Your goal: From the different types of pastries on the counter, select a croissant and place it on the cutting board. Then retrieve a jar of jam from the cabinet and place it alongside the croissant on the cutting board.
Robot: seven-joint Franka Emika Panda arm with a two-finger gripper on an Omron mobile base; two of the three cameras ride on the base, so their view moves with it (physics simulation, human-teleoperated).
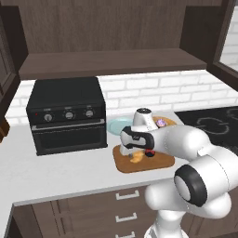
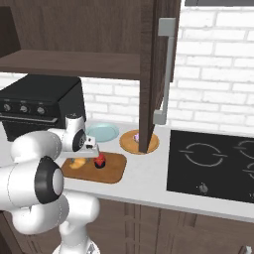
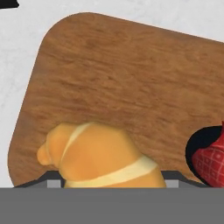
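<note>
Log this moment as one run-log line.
croissant on cutting board | jar of jam beside it, on board | gripper above board, jaws unclear

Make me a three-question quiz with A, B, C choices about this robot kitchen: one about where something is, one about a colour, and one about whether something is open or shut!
1. Where is the croissant?
A. On the cutting board
B. On the round wooden plate
C. On the cooktop

2. What colour is the jar of jam?
A. Blue
B. Red
C. Green

3. How is the cabinet door above the counter?
A. Shut flat
B. Missing
C. Swung open

Answers:
1. A: the hand view shows the golden crescent lying on the brown board.
2. B: the right base view shows a small red jar on the board beside the croissant.
3. C: in the right base view the door sticks out edge-on, its handle facing sideways.
</note>
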